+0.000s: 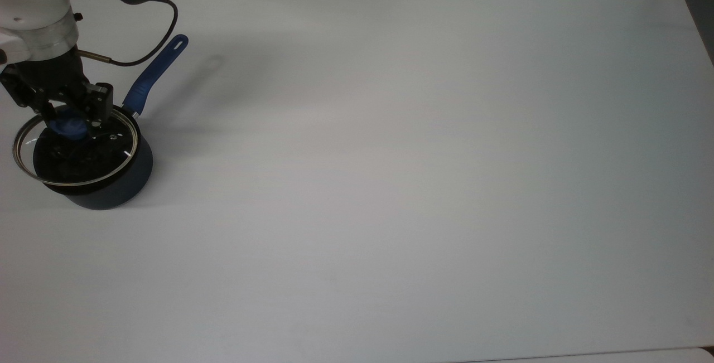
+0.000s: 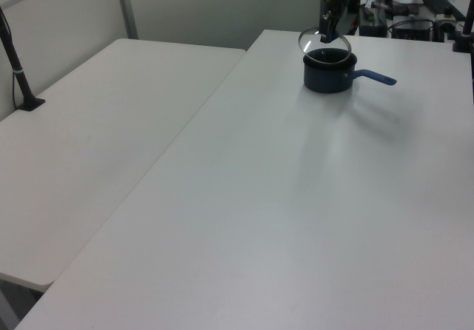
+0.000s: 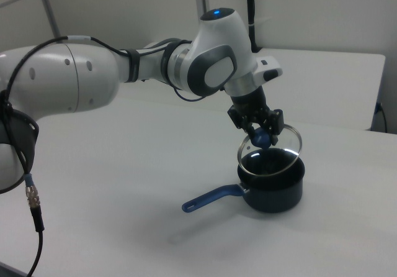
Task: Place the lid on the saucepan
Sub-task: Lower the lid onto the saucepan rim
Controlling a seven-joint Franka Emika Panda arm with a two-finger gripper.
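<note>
So over at the top view's left edge the gripper (image 1: 68,120) has its fingers (image 1: 101,107) clamped on the blue knob (image 1: 70,126) of the lid (image 1: 76,148), and the lid hangs over the saucepan (image 1: 106,184). It's not sitting flat on the pan: in the top view the glass disc is shifted a bit toward the top view's left, so its steel rim pokes out past the pan's edge on that side. The pan's long blue handle (image 1: 156,72) points up and to the top view's right, slot at the tip, clear of the gripper. A dark cable (image 1: 146,53) loops from the arm across near the handle.

In the right view you can see it better: the lid (image 3: 270,145) is tilted, raised above the saucepan (image 3: 276,184), and whether its low edge touches the pan's rim I can't tell. The gripper (image 3: 260,137) comes down from the white arm (image 3: 217,59) and grips the knob from above. The handle (image 3: 214,197) sticks out toward the right view's left.

Left view shows the same thing far back on the white bench (image 2: 296,219), the lid (image 2: 323,40) held just above the saucepan (image 2: 327,75).
</note>
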